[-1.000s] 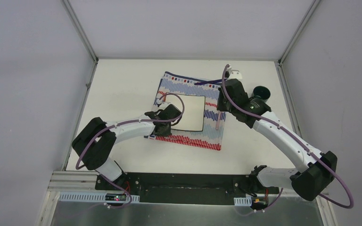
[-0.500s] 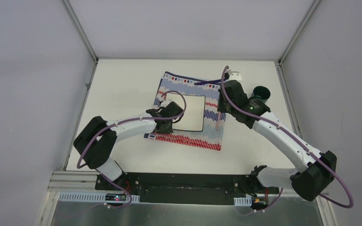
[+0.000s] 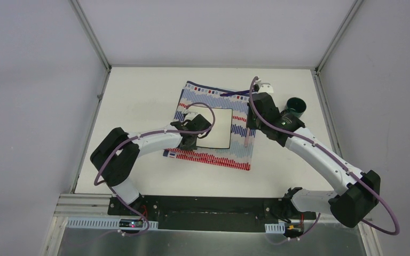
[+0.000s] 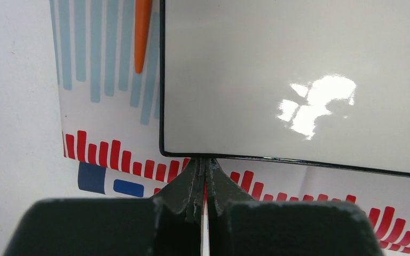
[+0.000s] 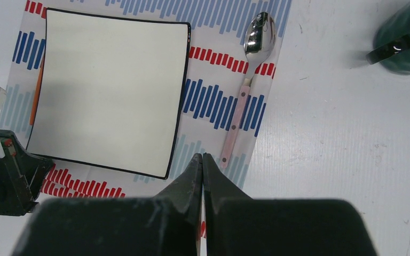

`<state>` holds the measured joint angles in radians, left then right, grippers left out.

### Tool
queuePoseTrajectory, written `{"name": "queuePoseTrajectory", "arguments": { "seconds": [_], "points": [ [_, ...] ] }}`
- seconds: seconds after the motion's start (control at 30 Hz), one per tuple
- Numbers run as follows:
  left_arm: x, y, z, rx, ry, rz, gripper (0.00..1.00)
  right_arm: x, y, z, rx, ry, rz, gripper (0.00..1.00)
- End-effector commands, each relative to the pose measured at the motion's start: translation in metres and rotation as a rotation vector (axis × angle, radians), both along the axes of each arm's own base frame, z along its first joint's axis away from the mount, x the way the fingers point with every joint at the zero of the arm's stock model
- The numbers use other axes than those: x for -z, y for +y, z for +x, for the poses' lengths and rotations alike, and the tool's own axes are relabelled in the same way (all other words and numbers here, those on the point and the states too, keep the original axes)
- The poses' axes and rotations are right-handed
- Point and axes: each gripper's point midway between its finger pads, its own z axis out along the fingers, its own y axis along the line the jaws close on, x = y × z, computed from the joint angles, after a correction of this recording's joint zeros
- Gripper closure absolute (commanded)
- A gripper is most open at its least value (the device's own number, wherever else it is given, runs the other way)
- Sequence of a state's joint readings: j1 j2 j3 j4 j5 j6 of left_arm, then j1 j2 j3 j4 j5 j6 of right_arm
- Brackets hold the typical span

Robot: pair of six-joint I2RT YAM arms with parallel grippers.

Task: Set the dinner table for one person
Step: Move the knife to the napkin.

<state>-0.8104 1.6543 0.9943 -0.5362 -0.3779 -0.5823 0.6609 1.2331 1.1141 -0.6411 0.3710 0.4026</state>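
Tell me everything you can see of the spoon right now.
The spoon has a shiny metal bowl and a pale pink handle with small dark rivets. It lies flat on the striped cloth, beside the white square plate without touching it, near the cloth's edge. Nothing else touches it.

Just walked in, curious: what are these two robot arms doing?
They are laying a place setting on the dinner table. A white square plate lies on the striped cloth, a spoon to its right, an orange handle at its left, a dark green cup off the cloth. Both grippers are shut and empty: the left gripper at the plate's edge, the right gripper over the cloth.
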Motion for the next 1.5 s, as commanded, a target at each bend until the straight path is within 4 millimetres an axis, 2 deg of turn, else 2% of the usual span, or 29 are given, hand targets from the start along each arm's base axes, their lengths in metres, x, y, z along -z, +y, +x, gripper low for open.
{"name": "queuePoseTrajectory", "arguments": {
  "seconds": [0.0,0.2,0.7,0.93,1.07,1.13,1.23,1.33,1.4,1.43,1.47],
  "points": [
    [-0.009,0.002,0.018,-0.022,-0.055,0.027,1.0,-0.017,-0.002,0.003,0.018,-0.062,0.029,1.0],
    [-0.006,0.006,0.021,-0.027,-0.057,0.046,1.0,-0.014,0.0,0.005,0.017,-0.057,0.027,1.0],
    [-0.021,0.009,0.041,-0.03,-0.089,0.063,1.0,-0.006,0.006,0.008,0.007,-0.042,0.026,1.0],
    [-0.013,0.007,0.04,-0.022,-0.067,0.069,1.0,-0.003,0.006,0.009,0.002,-0.04,0.022,1.0],
    [-0.017,0.009,0.04,-0.032,-0.075,0.07,1.0,0.0,0.008,0.01,0.001,-0.036,0.022,1.0],
    [-0.026,0.013,0.037,-0.049,-0.074,0.076,1.0,0.002,0.008,0.011,-0.001,-0.033,0.018,1.0],
    [-0.049,0.02,0.029,-0.07,-0.08,0.079,1.0,0.001,0.009,0.011,-0.007,-0.032,0.018,1.0],
    [-0.08,0.027,0.02,-0.083,-0.11,0.057,1.0,-0.001,0.011,0.013,-0.016,-0.036,0.014,0.89],
    [-0.099,0.03,0.015,-0.082,-0.136,0.036,0.95,-0.003,0.012,0.016,-0.017,-0.038,0.005,0.84],
    [-0.107,0.031,0.014,-0.082,-0.149,0.025,0.93,-0.002,0.012,0.018,-0.016,-0.032,-0.003,0.73],
    [-0.115,0.033,0.013,-0.08,-0.163,0.019,0.92,0.0,0.013,0.021,-0.013,-0.025,-0.01,0.67]
  ]
}}
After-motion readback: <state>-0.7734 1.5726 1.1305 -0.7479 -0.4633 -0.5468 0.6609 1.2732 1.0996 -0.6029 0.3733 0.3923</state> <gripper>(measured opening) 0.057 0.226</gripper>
